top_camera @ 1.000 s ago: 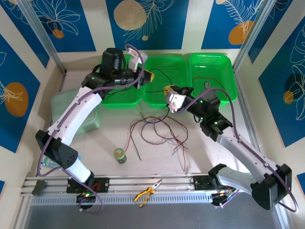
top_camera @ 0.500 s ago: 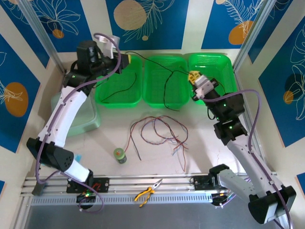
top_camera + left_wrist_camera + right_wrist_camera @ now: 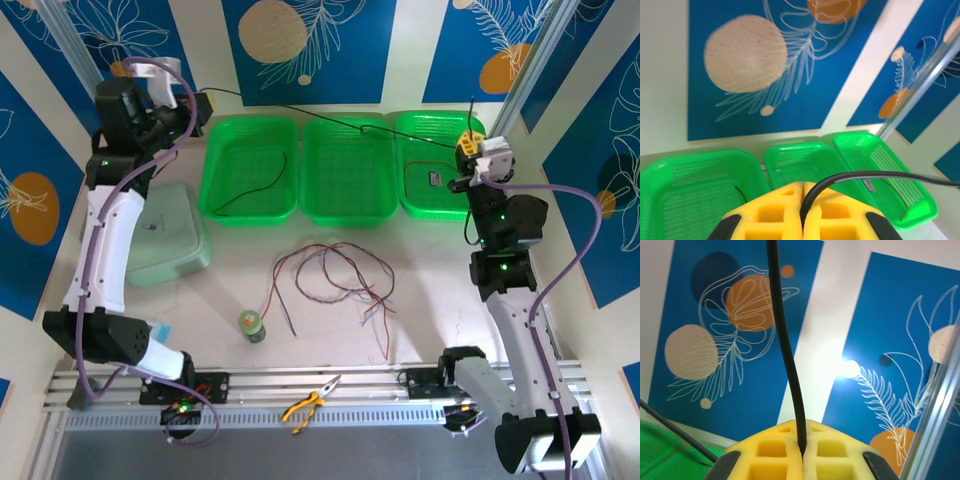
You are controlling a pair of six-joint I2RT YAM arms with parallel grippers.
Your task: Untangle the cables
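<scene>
I'm gripping one black cable (image 3: 880,174) with left gripper (image 3: 202,103) and another with right gripper (image 3: 469,151), both clamped shut above the green trays (image 3: 348,172); pulling apart gently, avoiding slippage.

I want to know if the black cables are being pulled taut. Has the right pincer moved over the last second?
Yes. The right pincer went from over the middle green tray rightward and back, to the right green tray's far corner.

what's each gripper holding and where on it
Two black cables, strung between them over the green trays: left gripper pinches one, right gripper the other, a tail poking past.
</scene>
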